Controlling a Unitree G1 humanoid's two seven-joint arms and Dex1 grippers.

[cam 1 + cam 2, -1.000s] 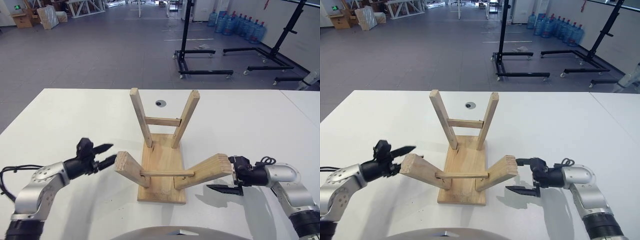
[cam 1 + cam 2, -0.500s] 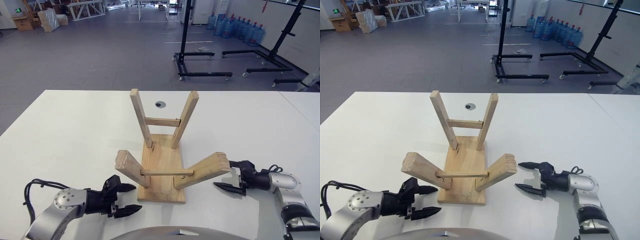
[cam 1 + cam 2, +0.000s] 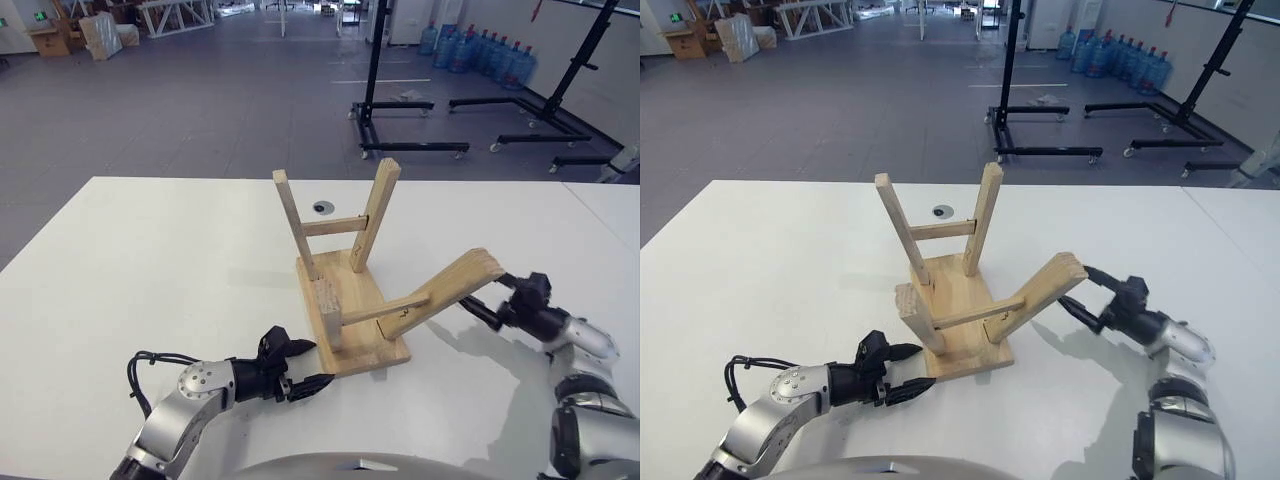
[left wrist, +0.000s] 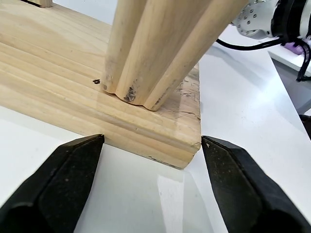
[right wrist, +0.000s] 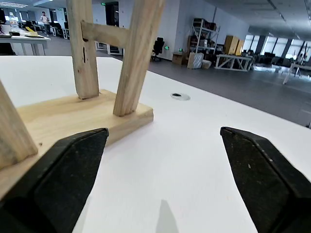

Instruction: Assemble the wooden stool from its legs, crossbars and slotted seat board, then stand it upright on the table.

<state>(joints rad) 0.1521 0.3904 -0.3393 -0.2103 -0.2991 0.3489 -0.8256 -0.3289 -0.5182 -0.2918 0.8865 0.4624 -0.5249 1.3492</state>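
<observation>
The white bench (image 3: 120,250) spreads wide around the left fingers (image 3: 320,362) and the right fingers (image 3: 480,289). Between them the wooden stool (image 3: 350,290) lies inverted, with its slotted seat board (image 3: 372,340) flat on the bench. The leaning leg (image 3: 440,292) ends at the right fingers, which are spread apart; contact cannot be told. The near leg (image 3: 328,312) rises just behind the left fingers, which are also apart, straddling the board's near corner. Two upright legs (image 3: 377,215) stand farther from both. One crossbar (image 3: 378,311) joins the near pair and another crossbar (image 3: 335,226) the far pair.
</observation>
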